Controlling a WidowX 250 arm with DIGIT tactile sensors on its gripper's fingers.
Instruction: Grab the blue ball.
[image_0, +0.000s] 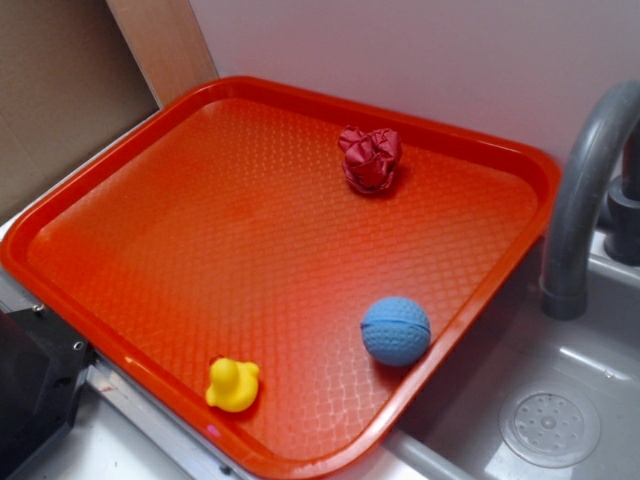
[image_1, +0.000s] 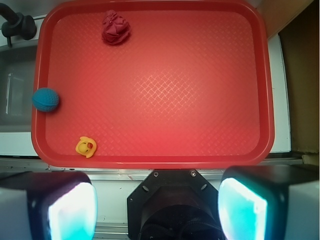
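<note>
Wrist view is filled along its lower edge by the claw (image_1: 157, 210), whose two pale, cyan-lit fingers (image_1: 72, 210) are seen spread wide apart with nothing between them; the claw is released and empty, held high above the scene and nearer than the tray's near rim. Between the fingers, the black motor housing (image_1: 170, 205) is seen. Beyond it, a rectangular red-orange plastic tray with a diamond-embossed floor (image_1: 165, 160) is laid out, resting on a light grey worktop (image_1: 280, 100).

On the tray, a small yellow rubber duck (image_1: 86, 147) is found near the near-left corner in the wrist view. The small medium-blue ball with a dimpled, rubbery surface (image_1: 46, 99) is set against the tray's left rim, farther along that rim than the duck and well apart from the claw. A crumpled dark red cloth lump (image_1: 116, 27) is placed near the far rim, towards the left.

In the exterior view the same tray (image_0: 150, 130) is seen at an angle; the blue ball (image_0: 395, 331) is shown at the edge next to the grey sink basin (image_0: 560, 400), with the duck (image_0: 233, 385) near it along the adjoining rim and the cloth lump (image_0: 371, 158) at the far side. A curved grey faucet (image_0: 585, 180) is seen rising beside the basin. The claw is not shown in that view.
</note>
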